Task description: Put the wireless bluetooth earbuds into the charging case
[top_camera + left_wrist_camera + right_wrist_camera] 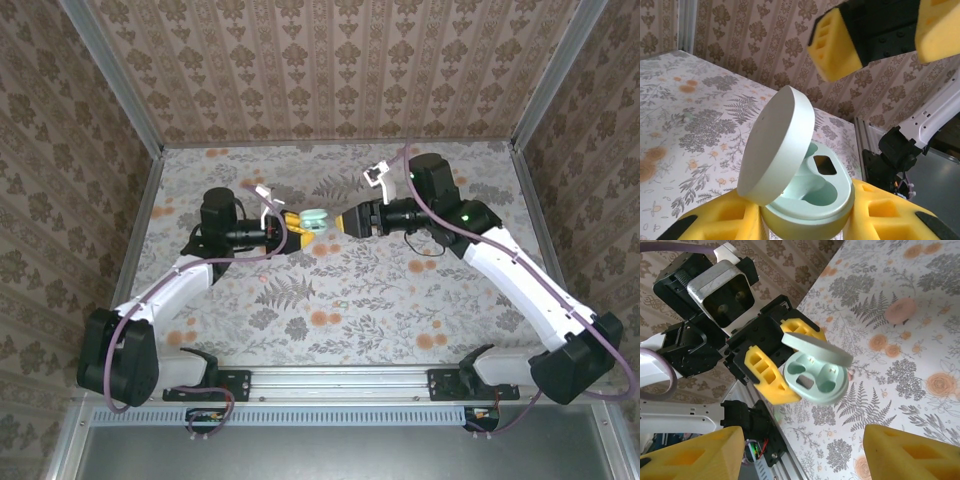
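My left gripper (300,224) is shut on the pale green charging case (316,219) and holds it above the middle of the table. Its yellow fingers (715,220) clamp the case body (812,200) from both sides. The case lid (777,145) stands open, and both wells (817,377) are bare. My right gripper (343,222) faces the case from the right, apart from it. It is open, with nothing between its yellow fingers (912,452). One tiny pale green thing, likely an earbud (262,281), lies on the table near the front middle. The other earbud I cannot pick out for sure.
The floral table cover (400,290) carries printed orange dots (320,318). Patterned walls (340,70) close in the back and sides. A metal rail (340,380) with the arm bases runs along the near edge. A tiny pale speck (686,118) lies on the cover.
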`<control>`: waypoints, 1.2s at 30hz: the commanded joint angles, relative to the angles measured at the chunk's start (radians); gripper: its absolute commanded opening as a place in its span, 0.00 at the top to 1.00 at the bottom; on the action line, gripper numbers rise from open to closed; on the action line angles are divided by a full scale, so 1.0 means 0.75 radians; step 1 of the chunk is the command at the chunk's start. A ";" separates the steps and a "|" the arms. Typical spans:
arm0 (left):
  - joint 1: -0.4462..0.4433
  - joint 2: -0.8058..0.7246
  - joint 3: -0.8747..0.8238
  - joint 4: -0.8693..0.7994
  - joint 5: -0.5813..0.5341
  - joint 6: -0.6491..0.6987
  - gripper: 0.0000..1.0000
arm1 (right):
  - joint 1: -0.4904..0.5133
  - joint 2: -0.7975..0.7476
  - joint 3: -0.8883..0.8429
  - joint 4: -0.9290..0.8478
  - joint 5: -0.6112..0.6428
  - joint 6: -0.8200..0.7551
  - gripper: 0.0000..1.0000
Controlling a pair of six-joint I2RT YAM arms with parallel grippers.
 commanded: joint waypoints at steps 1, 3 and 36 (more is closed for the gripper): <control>0.031 -0.052 -0.017 0.025 0.022 -0.023 0.99 | -0.011 -0.068 -0.038 -0.084 0.118 0.045 0.35; 0.048 -0.067 -0.029 0.017 0.023 -0.022 0.99 | -0.026 -0.088 -0.058 -0.135 0.180 0.106 0.35; 0.147 -0.256 -0.090 -0.272 0.034 0.151 0.99 | 0.447 0.153 -0.690 0.300 0.550 1.068 0.78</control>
